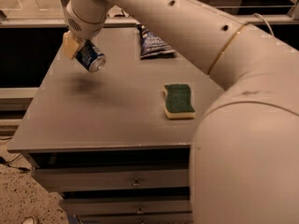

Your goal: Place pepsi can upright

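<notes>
At the far left of the table (107, 118), the tool (80, 49) is seen at the end of the arm (187, 22), which is reached across from the right. The tool is closed on the pepsi can (91, 58), and only one pale finger (70, 45) is visible against the side of the can. The can is held in the air, apart from the table, with a soft shadow thrown beneath it. It is tilted, and its silver end is turned toward the near right and downward, so it is judged that it must be rotated before it can be set on its base. Further right, at the far edge, a chip bag (154, 43) is laid flat. A green sponge (178, 101) is placed near the middle right, well apart from the can.
</notes>
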{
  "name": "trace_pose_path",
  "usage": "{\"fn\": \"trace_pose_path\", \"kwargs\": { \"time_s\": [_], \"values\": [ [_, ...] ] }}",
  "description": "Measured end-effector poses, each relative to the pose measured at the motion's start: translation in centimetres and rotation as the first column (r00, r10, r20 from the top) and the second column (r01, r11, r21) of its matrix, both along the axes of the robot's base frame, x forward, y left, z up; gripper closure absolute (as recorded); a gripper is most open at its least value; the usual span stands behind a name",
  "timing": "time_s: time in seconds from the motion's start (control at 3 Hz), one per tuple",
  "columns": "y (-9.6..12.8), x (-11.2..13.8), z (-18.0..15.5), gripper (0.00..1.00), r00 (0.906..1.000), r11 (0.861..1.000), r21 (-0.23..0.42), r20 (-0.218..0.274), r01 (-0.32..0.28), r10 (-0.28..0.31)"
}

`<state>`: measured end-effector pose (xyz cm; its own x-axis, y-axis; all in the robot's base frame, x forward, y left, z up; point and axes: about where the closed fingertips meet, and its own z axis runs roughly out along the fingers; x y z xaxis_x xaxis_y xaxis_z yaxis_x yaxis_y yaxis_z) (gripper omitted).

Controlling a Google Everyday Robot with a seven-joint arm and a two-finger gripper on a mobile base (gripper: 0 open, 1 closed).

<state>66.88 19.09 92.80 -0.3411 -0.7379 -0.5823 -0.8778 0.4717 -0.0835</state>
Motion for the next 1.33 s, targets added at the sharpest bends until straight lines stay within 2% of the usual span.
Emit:
{"fn": "trace_pose_path", "kwargs": {
  "time_s": [0.33, 0.67, 1.0, 1.33],
  "values": [
    [-0.7, -0.8, 2.5, 1.00, 0.9963, 0.977, 0.202, 0.071, -0.062, 0.049],
    [-1.2, -1.4, 4.7, 1.00, 0.9821, 0.895, 0.425, 0.178, -0.134, 0.063],
    [-1.7, -2.0, 5.6, 1.00, 0.9724, 0.827, 0.536, 0.227, -0.170, 0.052],
    [-1.4, -2.4, 6.2, 1.00, 0.9681, 0.821, 0.539, 0.243, -0.186, 0.060]
  ]
}}
